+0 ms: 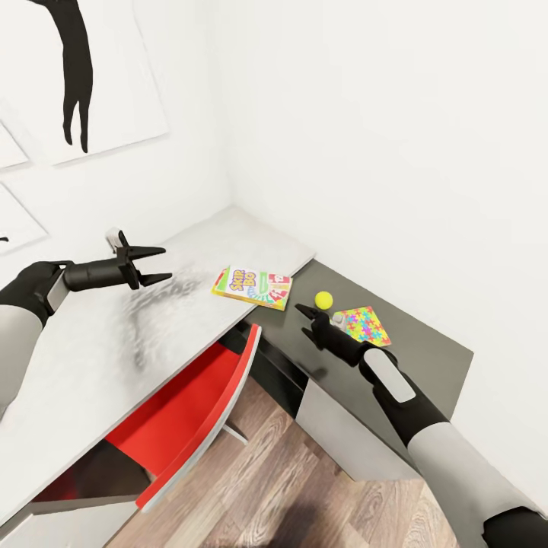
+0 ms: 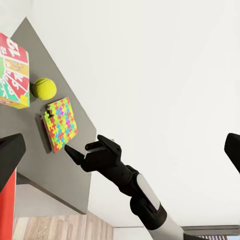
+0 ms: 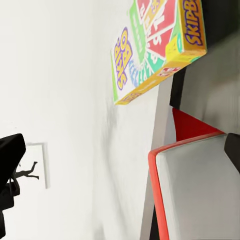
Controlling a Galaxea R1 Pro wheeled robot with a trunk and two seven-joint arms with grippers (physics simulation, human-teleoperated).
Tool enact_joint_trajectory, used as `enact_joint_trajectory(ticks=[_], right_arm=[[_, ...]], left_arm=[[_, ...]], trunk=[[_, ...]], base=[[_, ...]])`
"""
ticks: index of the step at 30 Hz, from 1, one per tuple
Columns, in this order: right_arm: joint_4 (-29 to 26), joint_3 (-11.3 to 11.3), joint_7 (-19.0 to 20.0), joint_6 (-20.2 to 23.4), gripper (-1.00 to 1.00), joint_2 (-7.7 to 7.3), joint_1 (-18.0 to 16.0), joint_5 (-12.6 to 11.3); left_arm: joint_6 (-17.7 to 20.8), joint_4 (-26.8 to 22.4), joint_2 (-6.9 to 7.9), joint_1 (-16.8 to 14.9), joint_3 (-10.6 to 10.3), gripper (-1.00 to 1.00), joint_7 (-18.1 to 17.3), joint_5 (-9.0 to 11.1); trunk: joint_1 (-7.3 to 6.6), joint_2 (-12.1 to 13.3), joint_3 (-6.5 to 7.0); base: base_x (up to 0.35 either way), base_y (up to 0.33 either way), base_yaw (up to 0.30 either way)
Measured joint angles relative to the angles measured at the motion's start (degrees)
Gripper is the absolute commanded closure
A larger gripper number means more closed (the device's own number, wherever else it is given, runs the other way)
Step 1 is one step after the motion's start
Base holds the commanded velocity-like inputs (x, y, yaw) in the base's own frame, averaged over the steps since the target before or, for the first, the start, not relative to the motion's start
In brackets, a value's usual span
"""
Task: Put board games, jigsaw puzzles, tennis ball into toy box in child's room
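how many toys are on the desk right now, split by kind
board game (SKIP BO box): 1
tennis ball: 1
jigsaw puzzle: 1 in plain sight; a second cannot be made out
total: 3 toys

The table (image 1: 99,335) top looks smooth and pale with a brushed sheen; its lower wing (image 1: 426,350) is matt dark grey. The floor (image 1: 289,472) shows wood planks, and the red chair (image 1: 190,411) looks glossy.
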Motion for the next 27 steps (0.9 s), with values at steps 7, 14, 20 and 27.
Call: enact_joint_trajectory(ticks=[7,14,20,27], right_arm=[[0.69,0.44,6.91,-5.77,-1.00,-0.40,0.00,4.62],[1.52,0.15,13.02,-7.19,-1.00,-0.60,0.06,11.92],[1.75,-0.05,13.92,-7.29,-1.00,-0.64,0.04,12.89],[5.79,-0.27,16.64,-7.38,-1.00,-0.72,0.08,13.07]], left_arm=[[0.00,-0.07,-0.21,0.25,0.03,-1.00,0.00,0.00],[0.00,-0.09,-0.34,0.38,0.08,-1.00,0.00,0.00],[0.00,-0.09,-0.35,0.39,0.09,-1.00,0.00,0.00],[0.00,-0.09,-0.45,0.39,0.09,-1.00,0.00,0.00]], trunk=[[0.00,0.00,0.00],[0.00,0.00,0.00],[0.00,0.00,0.00],[0.00,0.00,0.00]], base=[[0.000,0.000,0.000],[0.000,0.000,0.000],[0.000,0.000,0.000],[0.000,0.000,0.000]])
